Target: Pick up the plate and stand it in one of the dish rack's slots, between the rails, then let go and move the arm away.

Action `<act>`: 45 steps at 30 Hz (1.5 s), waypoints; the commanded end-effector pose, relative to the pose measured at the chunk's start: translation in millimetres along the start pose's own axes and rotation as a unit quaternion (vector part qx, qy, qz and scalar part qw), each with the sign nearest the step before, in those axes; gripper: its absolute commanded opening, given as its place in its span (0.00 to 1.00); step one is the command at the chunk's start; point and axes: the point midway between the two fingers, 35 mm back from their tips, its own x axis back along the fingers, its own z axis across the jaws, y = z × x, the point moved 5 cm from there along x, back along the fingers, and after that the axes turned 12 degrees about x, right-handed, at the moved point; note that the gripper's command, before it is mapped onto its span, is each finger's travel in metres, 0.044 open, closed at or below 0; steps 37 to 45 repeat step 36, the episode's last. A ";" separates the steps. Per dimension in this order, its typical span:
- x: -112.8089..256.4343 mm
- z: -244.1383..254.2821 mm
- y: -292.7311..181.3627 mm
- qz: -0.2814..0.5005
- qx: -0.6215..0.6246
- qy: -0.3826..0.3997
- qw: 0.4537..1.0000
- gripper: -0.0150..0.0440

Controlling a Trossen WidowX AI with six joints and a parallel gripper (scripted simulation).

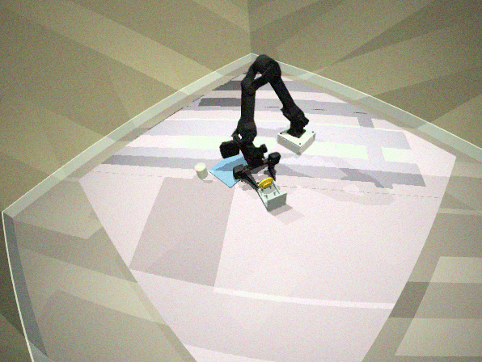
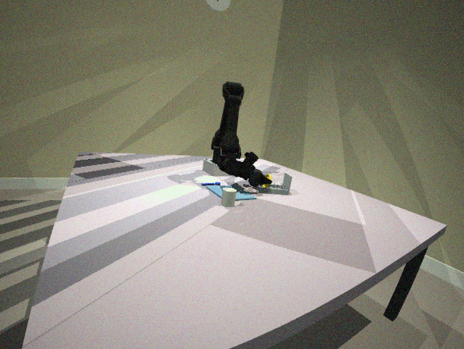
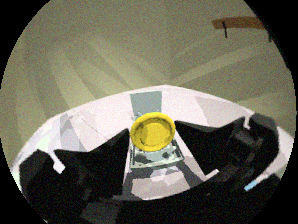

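Note:
The yellow plate (image 1: 265, 183) (image 2: 268, 179) (image 3: 152, 132) stands on edge, leaning a little, over the arm-side part of the grey-green dish rack (image 1: 277, 201) (image 2: 287, 183) (image 3: 145, 101). Its lower edge is down among the rack's rails, but which slot it is in cannot be told. My gripper (image 1: 266, 183) (image 2: 269, 181) (image 3: 152, 127) is closed on the plate, one fingertip beside each side of its rim. In the wrist view no gaps show between the tips and the rim. The rack's tall end wall is on the side away from the arm.
A light blue mat (image 1: 226, 174) (image 2: 218, 191) lies under and beside the gripper. A whitish cup (image 1: 200, 170) (image 2: 228, 198) stands beside the mat. A small dark blue item (image 2: 210, 184) lies beside the mat, toward the arm's base (image 1: 297, 141) (image 2: 210, 167).

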 end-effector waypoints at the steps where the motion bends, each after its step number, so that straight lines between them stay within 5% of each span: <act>1: 0.0 0.0 0.0 0.000 0.000 0.000 1.000 0.93; 8: 1.7 -3.5 6.5 -0.001 -0.001 -0.001 1.000 0.93; 18: 27.3 -31.7 109.6 -0.009 -0.010 -0.009 1.000 0.93; 36: 34.3 -47.4 122.4 0.158 -0.167 -0.004 0.973 0.93; 45: 34.3 -47.4 122.4 0.158 -0.167 -0.004 0.973 0.93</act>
